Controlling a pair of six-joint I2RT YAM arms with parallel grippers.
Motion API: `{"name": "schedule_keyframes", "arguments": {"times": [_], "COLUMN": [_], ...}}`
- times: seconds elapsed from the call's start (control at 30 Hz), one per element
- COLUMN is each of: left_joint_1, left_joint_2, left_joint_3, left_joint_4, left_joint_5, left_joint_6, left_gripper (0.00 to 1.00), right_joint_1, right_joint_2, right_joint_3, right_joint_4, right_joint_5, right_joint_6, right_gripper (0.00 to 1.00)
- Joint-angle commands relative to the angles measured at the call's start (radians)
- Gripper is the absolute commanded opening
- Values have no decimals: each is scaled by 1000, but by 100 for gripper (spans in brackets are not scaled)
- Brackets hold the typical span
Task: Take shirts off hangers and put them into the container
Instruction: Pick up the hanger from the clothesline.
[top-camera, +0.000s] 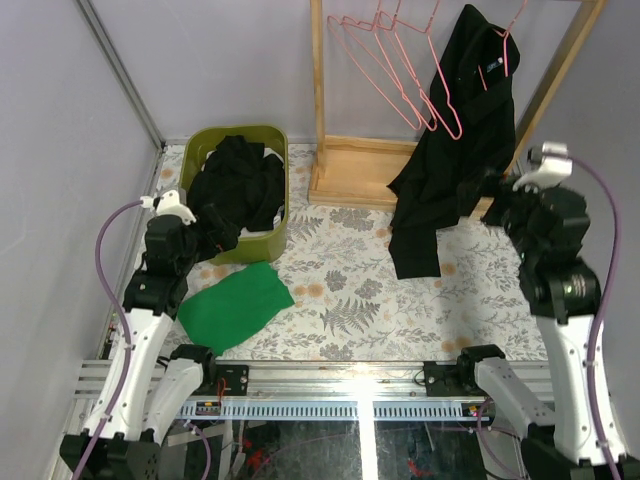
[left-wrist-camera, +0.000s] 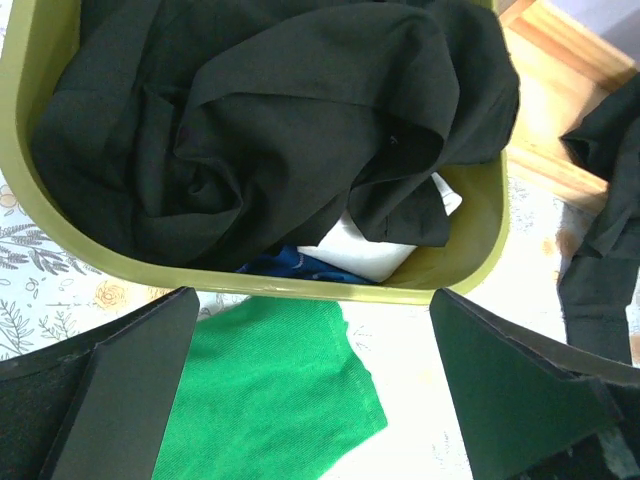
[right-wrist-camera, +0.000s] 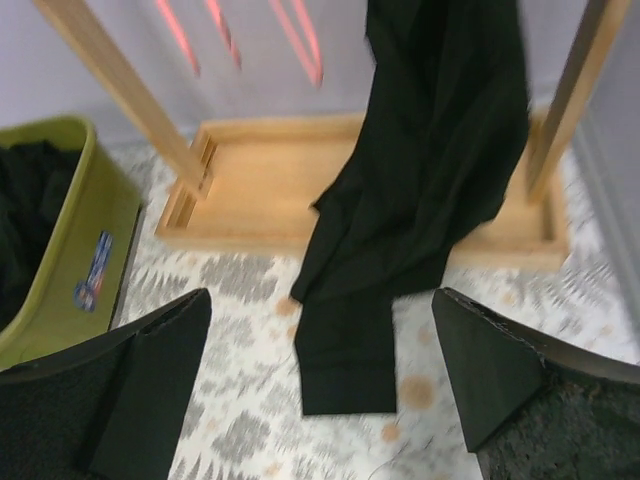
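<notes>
The olive-green container (top-camera: 284, 180) at the back left holds a crumpled black shirt (top-camera: 235, 185) on top. The left wrist view shows that black shirt (left-wrist-camera: 270, 130) lying over a white shirt (left-wrist-camera: 365, 250) and a blue one (left-wrist-camera: 290, 265) inside the container (left-wrist-camera: 300, 286). Another black shirt (top-camera: 450, 150) hangs from a pink hanger (top-camera: 512, 42) on the rack, its sleeve end (right-wrist-camera: 350, 370) down on the table. Empty pink hangers (top-camera: 400, 70) hang to its left. My left gripper (top-camera: 212, 238) is open at the container's near wall, nothing between its fingers. My right gripper (top-camera: 488, 192) is open, facing the hanging shirt (right-wrist-camera: 430, 170).
A flat green cloth (top-camera: 235, 303) lies on the patterned tablecloth in front of the container, under the left gripper (left-wrist-camera: 312, 335). The wooden rack's base tray (top-camera: 360, 165) and posts (right-wrist-camera: 120, 80) stand at the back. The right gripper (right-wrist-camera: 322, 320) hovers above the table.
</notes>
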Motion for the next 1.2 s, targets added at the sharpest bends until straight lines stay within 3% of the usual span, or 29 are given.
{"name": "schedule_keyframes", "arguments": {"times": [0.0, 0.13, 0.43, 0.6, 0.67, 0.73, 0.8, 0.9, 1.0, 1.17], "left_joint_1": [2, 2, 3, 2, 2, 3, 2, 3, 2, 3], "left_joint_2": [-97, -147, -127, -154, -164, -167, -168, -165, -170, -178], "left_joint_3": [-47, -64, -41, -82, -90, -88, -90, -91, -88, -93], "left_joint_4": [118, 108, 40, 54, 53, 49, 51, 55, 51, 58], "left_joint_5": [59, 78, 98, 105, 115, 117, 119, 127, 124, 126], "left_joint_6": [28, 31, 3, -39, -35, -32, -36, -36, -34, -34], "left_gripper": [100, 100, 100, 100, 100, 100, 100, 100, 100, 100], "right_joint_1": [-2, -10, -223, -327, -334, -334, -334, -334, -334, -334], "right_joint_2": [188, 336, 592, 679, 701, 696, 673, 673, 750, 838], "right_joint_3": [259, 399, 715, 735, 731, 671, 560, 510, 571, 617], "right_joint_4": [-40, -56, -127, -94, -61, 43, 197, 358, 319, 282], "right_joint_5": [184, 280, -44, -192, -166, -127, -117, -204, -288, -252], "right_joint_6": [-159, -183, -38, 4, 18, 27, 46, 73, 81, 112], "right_gripper": [99, 100, 99, 97, 92, 89, 79, 75, 73, 60]}}
